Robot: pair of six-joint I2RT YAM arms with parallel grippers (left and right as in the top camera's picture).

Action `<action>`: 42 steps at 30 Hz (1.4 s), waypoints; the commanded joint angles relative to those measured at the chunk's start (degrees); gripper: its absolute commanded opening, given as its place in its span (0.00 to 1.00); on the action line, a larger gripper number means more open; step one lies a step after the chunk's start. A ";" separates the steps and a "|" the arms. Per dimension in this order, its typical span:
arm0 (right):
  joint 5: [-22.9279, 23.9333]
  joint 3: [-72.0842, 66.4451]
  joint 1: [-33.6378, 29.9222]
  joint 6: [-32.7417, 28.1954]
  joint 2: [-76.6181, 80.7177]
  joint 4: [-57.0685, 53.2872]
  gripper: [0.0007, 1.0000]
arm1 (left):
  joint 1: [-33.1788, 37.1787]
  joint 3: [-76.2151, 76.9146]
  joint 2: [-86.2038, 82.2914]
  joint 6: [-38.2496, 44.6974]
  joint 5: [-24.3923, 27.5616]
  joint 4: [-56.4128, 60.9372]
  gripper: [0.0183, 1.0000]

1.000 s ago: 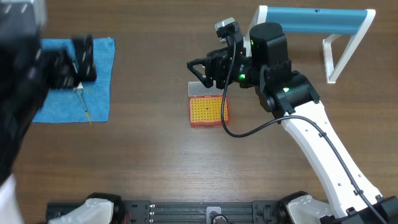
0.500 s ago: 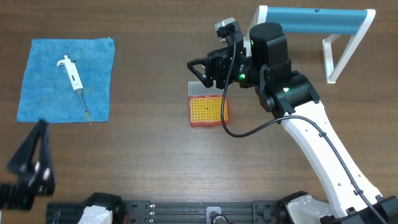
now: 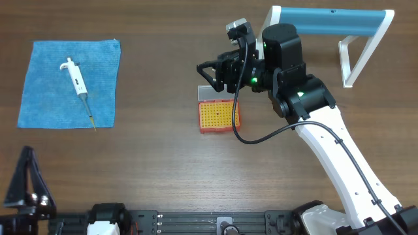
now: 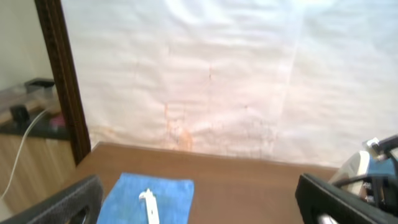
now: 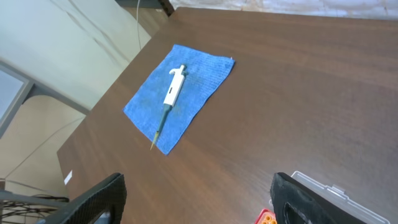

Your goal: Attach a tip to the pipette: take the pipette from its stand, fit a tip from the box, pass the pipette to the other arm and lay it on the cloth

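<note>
pipette on cloth, tip box apart

- Bright, even light from overhead fell on the counter in the top view, and shadows there were faint and soft.
- Small green lights glowed on the right arm.
- The left wrist view was hazy, its pale wall washed out by glare.
- The jaws of the left gripper were blurred, out of focus.
</note>
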 commanded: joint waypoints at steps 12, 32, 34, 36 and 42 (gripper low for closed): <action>0.55 0.74 0.33 -0.79 0.28 0.11 0.76 | 2.67 -73.42 -33.88 0.81 14.03 64.41 1.00; 0.55 0.74 0.33 -0.79 0.28 0.11 0.76 | 0.37 -107.23 -38.66 0.39 15.39 92.96 1.00; 0.55 0.74 0.33 -0.79 0.28 0.11 0.76 | 0.31 -109.55 -39.89 0.37 15.41 93.18 1.00; 0.55 0.74 0.33 -0.79 0.28 0.11 0.76 | -0.50 -109.66 -39.85 0.44 15.10 90.84 1.00; 0.55 0.74 0.33 -0.79 0.28 0.11 0.76 | -3.43 -109.66 -39.85 0.42 14.75 78.31 1.00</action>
